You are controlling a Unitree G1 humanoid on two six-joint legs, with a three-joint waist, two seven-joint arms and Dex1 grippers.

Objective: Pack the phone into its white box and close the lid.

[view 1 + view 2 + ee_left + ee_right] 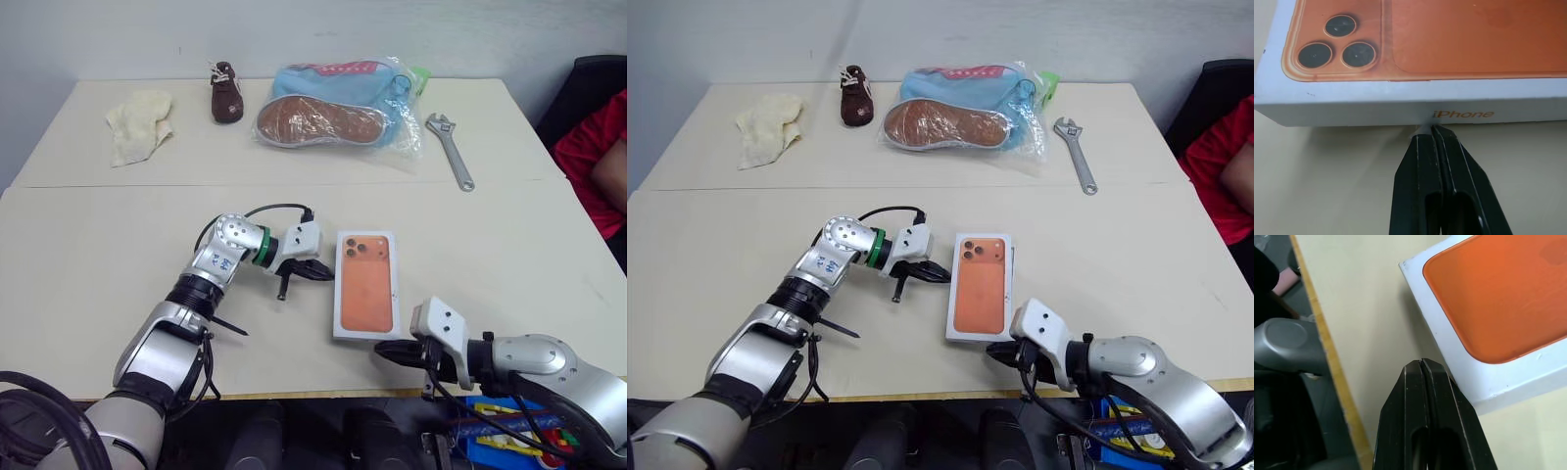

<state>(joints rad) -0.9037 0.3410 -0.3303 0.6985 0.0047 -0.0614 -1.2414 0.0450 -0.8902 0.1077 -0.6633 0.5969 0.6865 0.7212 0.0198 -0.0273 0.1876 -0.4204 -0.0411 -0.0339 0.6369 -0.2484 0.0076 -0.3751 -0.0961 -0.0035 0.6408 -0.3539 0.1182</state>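
Observation:
A flat white lid (pixel 367 284) printed with an orange phone picture and three lenses lies closed over the white box in the middle of the near table. Its side (pixel 1400 113) reads "iPhone". The phone itself is hidden. My left gripper (pixel 328 275) is shut, and its fingertips (pixel 1422 134) touch the box's left long side just below the lettering. My right gripper (pixel 377 350) is shut too. It sits low by the box's near end, close to a corner (pixel 1484 391) and to the table's front edge (pixel 1337 377).
On the far table lie a cream cloth (pixel 140 122), a small brown boot (pixel 226 91), a blue shoe in a clear bag (pixel 333 108) and a wrench (pixel 451 149). A person in red (pixel 598 166) sits at the right.

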